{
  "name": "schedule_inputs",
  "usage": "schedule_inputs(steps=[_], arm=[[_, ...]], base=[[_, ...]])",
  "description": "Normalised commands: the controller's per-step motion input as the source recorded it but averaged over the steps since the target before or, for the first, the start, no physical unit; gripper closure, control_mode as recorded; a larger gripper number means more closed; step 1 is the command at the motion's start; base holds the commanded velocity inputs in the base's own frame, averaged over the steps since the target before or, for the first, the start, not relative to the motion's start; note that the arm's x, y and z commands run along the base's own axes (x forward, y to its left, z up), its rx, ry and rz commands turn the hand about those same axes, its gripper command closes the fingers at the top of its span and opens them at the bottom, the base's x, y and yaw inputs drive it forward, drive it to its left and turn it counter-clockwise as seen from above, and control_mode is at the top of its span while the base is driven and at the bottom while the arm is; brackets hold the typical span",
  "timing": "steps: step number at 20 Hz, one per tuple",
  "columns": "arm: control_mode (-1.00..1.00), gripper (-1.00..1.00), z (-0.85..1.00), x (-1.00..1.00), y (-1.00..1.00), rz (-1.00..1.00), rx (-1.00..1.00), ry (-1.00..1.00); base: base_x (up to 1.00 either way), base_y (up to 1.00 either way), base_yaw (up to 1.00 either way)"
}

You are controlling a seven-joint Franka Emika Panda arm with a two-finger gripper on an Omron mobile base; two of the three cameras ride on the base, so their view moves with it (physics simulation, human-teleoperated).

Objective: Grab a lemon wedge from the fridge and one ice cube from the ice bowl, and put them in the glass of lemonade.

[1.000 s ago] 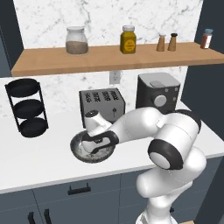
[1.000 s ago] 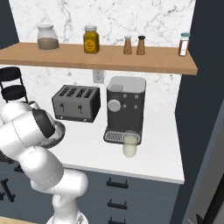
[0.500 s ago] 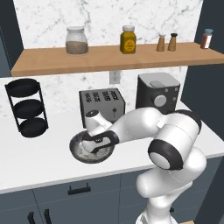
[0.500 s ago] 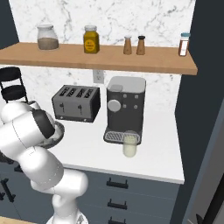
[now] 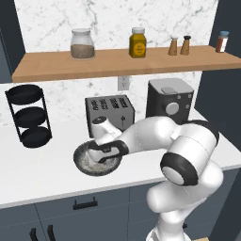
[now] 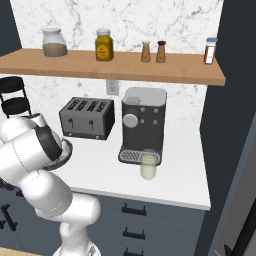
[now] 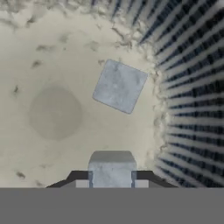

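Counter (image 5: pixel 42 172): white, I've got open room left of the bowl up to the black rack (image 5: pixel 29 115).
Bowl (image 5: pixel 84 160): near the front edge, before the toaster (image 5: pixel 109 113).
Lemonade (image 6: pixel 148 165): at the coffee machine (image 6: pixel 144 122).
Gripper (image 7: pixel 111 173): pinching an ice cube (image 7: pixel 111 168), second cube (image 7: pixel 119 85) loose beyond.
Labels: none I can read.

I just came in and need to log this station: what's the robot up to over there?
The white arm is reaching down into the ice bowl on the counter, in front of the toaster. In the hand view its gripper has closed on one ice cube, while a second cube lies loose on the bowl's floor just beyond. The glass of lemonade stands off to the right, at the foot of the coffee machine. The cube has not been lifted out yet.
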Motion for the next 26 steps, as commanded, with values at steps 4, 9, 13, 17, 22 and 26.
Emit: schedule_inputs(steps=[4,9,13,17,22,26], arm=[[-1.0,1.0,0.66,-0.24,-0.09,0.0,0.0,-0.06],[-1.0,1.0,0.59,-0.46,-0.31,0.0,0.0,-0.01],[-1.0,1.0,0.5,-0.62,-0.77,0.02,0.0,-0.03],[-1.0,1.0,0.5,-0.51,-1.0,0.02,0.0,-0.08],[-1.0,1.0,0.54,-0.19,-1.0,0.03,0.0,-0.07],[-1.0,1.0,0.53,0.0,-1.0,0.02,0.01,-0.02]], base=[[0.0,0.0,0.0],[0.0,0.0,0.0],[0.0,0.0,0.0],[0.0,0.0,0.0],[0.0,0.0,0.0],[0.0,0.0,0.0]])
